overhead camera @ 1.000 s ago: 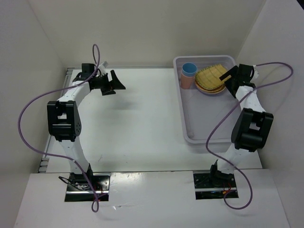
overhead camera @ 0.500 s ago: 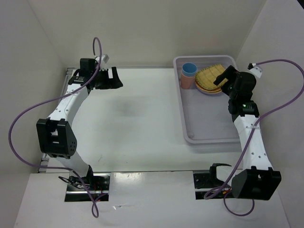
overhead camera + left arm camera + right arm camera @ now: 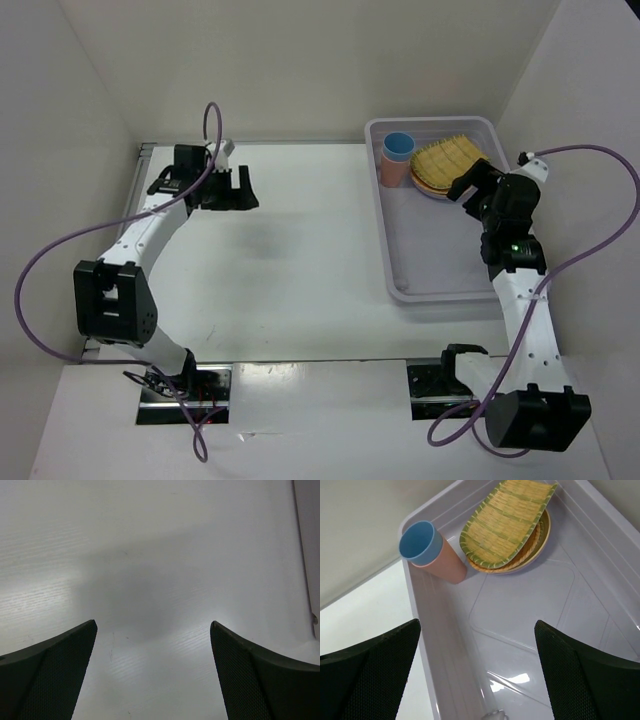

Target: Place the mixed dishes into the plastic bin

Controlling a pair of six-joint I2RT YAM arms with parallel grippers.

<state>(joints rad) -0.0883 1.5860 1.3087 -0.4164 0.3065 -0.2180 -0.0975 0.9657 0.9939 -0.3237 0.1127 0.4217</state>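
- White is nearly all you see: a flat white worktop [image 3: 300, 260] with plain white walls [image 3: 300, 60] at the left, the back and the right.
- A thin metal strip [image 3: 141, 165] runs along the worktop's far left edge, next to the left wall.
- The plastic bin [image 3: 385, 250] sits on the right side of the worktop. Its far end is close to the back wall and its right side is close to the right wall.
- In the bin's far left corner, the blue cup [image 3: 420, 542] sits inside the coral cup [image 3: 449, 566], just beside the bin's left wall.
- Next to the cups, at the far end of the bin, the squarish yellow woven plate [image 3: 507, 522] lies on top of a pile of round plates [image 3: 534, 552]. I cannot tell how many are in the pile.
- The near part of the bin shows its smooth, shiny floor.
- The right end effector [image 3: 477, 622] hangs over the bin, near the plates. Its two fingers are spread wide with nothing between them.
- The left end effector [image 3: 154, 625] hangs over the far left part of the worktop. Its fingers are spread wide too, holding nothing.
- A soft grey shadow [image 3: 145, 600] lies on the worktop below it.
- A wide stretch of white worktop lies between the left end effector and the bin.
- Purple cables [image 3: 40, 270] loop out from both arms toward the side walls.
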